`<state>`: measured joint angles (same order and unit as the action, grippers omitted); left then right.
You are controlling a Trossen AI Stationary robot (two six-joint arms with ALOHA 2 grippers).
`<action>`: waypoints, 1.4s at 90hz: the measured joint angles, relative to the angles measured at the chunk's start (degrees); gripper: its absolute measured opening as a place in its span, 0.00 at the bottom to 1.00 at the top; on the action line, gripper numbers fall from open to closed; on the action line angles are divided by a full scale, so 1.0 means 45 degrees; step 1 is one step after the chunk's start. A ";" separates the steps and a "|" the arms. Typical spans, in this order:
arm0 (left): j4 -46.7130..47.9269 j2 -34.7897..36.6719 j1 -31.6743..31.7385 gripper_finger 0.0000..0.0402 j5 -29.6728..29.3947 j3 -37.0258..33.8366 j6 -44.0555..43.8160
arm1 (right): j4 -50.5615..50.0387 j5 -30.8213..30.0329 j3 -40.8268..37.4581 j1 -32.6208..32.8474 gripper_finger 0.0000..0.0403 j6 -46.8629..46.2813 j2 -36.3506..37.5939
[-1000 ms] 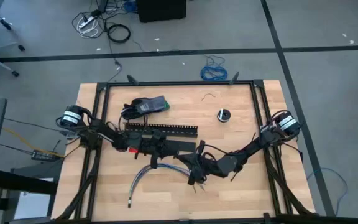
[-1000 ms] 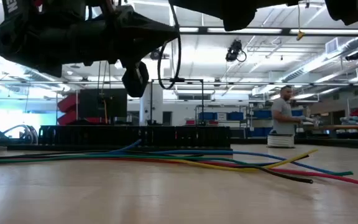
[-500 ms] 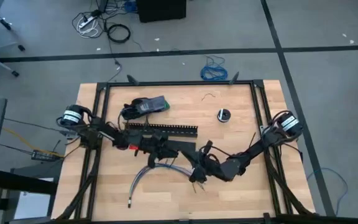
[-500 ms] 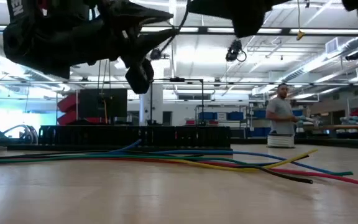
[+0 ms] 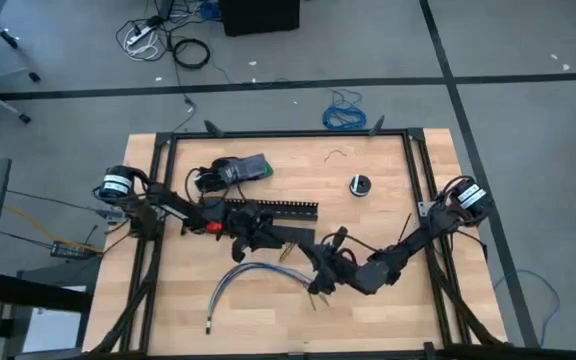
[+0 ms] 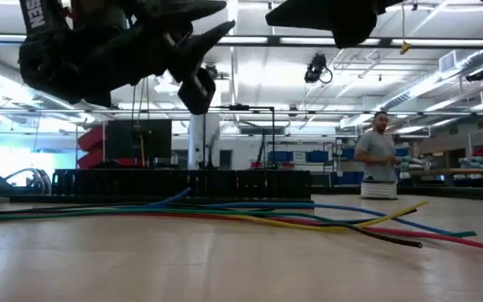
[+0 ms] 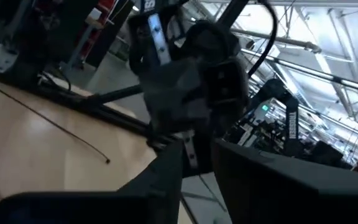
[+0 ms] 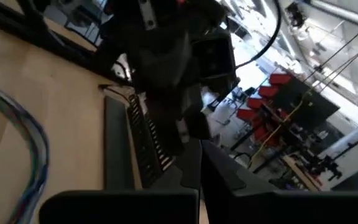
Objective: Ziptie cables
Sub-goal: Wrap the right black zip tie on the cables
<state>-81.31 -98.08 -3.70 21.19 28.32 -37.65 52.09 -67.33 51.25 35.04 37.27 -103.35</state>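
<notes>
the loose bundle of thin red, yellow, green, blue and black cables (image 5: 251,277) lies curved on the pale wooden surface (image 5: 368,225), just in front of the long black slotted comb-edged channel (image 5: 273,208), its splayed ends spreading toward the middle of the surface; in the low view the same cables (image 6: 225,214) trail flat across the wood with the channel (image 6: 183,182) standing behind them. the left gripper (image 5: 251,228) reaches in from the left side and hangs above the channel's near edge, over the upper end of the bundle; whether its fingers are parted or closed cannot be told. the right gripper (image 5: 320,270) comes in from the right side and sits raised near the splayed ends of the cables, and its fingers likewise cannot be made out well enough to judge. in the left wrist view a very thin black strip (image 7: 48,121) lies on the wood, apart from both grippers; whether it is a ziptie cannot be told. toward the far side of the surface rest a dark bundled object with a grey patch (image 5: 230,171), a small round black spool (image 5: 358,184) and a small curled wire scrap (image 5: 338,154). a person (image 6: 379,159) stands in the room beyond.
</notes>
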 joint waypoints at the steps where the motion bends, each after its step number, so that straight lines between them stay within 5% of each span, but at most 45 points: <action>1: 0.0003 0.0000 0.0000 0.20 0.0012 0.0000 0.0000 | 0.0014 -0.0037 0.0001 0.0006 0.00 -0.0003 0.0000; 22: -0.0481 0.0008 0.0064 0.20 0.1030 -0.0015 -0.0010 | -0.0310 -0.2627 -0.0001 0.0308 0.00 0.0140 0.0199; 55: -0.1897 0.1647 0.0078 0.13 0.1891 -0.1231 0.1446 | -0.0951 -0.2911 -0.0011 0.1712 0.00 0.0060 0.1825; 87: -0.0750 0.5390 -0.0941 0.04 0.0862 -0.3644 0.4110 | -0.1100 -0.2032 -0.0011 0.0874 0.00 -0.0034 0.4281; 107: 0.3369 0.7306 -0.1025 0.01 0.0011 -0.3540 0.5554 | -0.3175 0.1318 0.0008 -0.0618 0.00 -0.1530 0.6228; 126: 1.0170 0.8709 -0.1030 0.00 -0.2541 -0.1893 0.7796 | -1.0934 0.7835 0.1131 -0.3886 0.00 -0.8718 0.8288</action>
<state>-35.54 -58.89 -8.34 9.75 19.80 -2.57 2.89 -32.07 56.34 17.56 -1.96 -66.06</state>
